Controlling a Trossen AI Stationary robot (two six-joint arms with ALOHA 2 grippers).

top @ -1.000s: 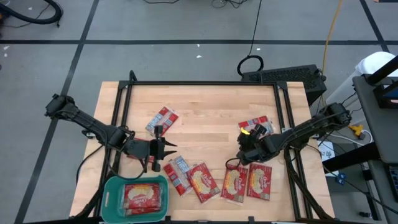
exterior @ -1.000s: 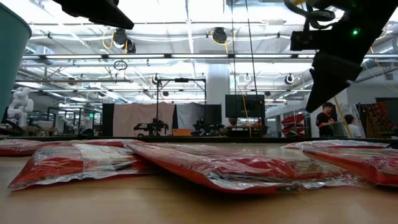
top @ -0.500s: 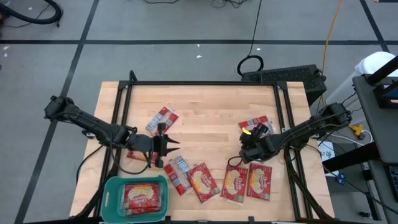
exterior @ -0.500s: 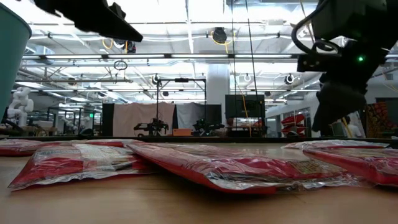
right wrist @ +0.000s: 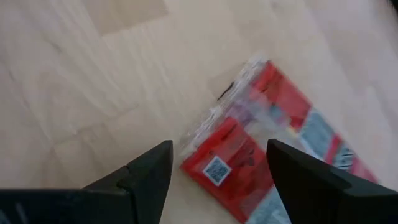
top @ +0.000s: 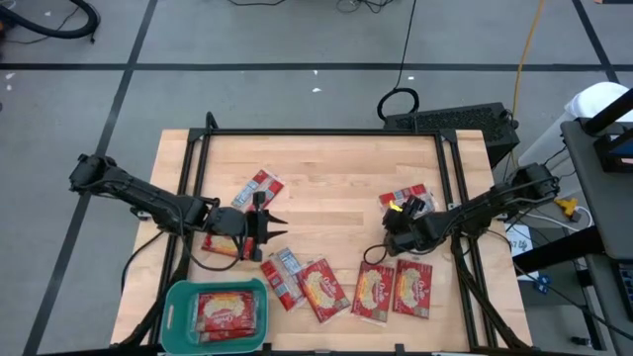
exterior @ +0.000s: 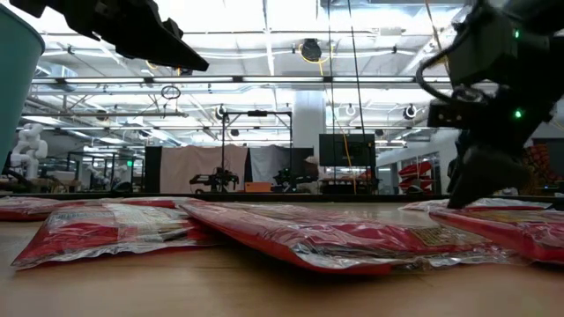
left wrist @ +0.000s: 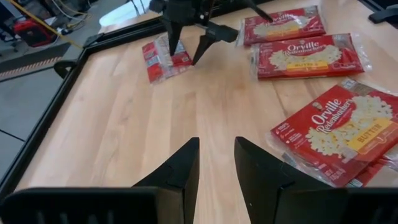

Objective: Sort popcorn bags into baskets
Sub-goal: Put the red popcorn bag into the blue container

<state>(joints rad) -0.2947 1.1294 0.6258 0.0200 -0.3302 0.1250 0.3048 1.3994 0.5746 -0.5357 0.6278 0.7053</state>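
Down by the table's near edge sits the teal basket (top: 176, 303) with popcorn bags (top: 229, 311) already lying inside, and four loose bags (top: 322, 289) are spread in a row just beside it, toward the right arm. Well away from the basket, the right gripper (top: 388, 245) hangs low with its jaws spread wide and empty over the corner of another bag (right wrist: 268, 148). High up beyond the basket's far rim, the left gripper (top: 277, 226) hovers over bare wood, jaws partly apart and holding nothing, near one more bag (top: 258, 190).
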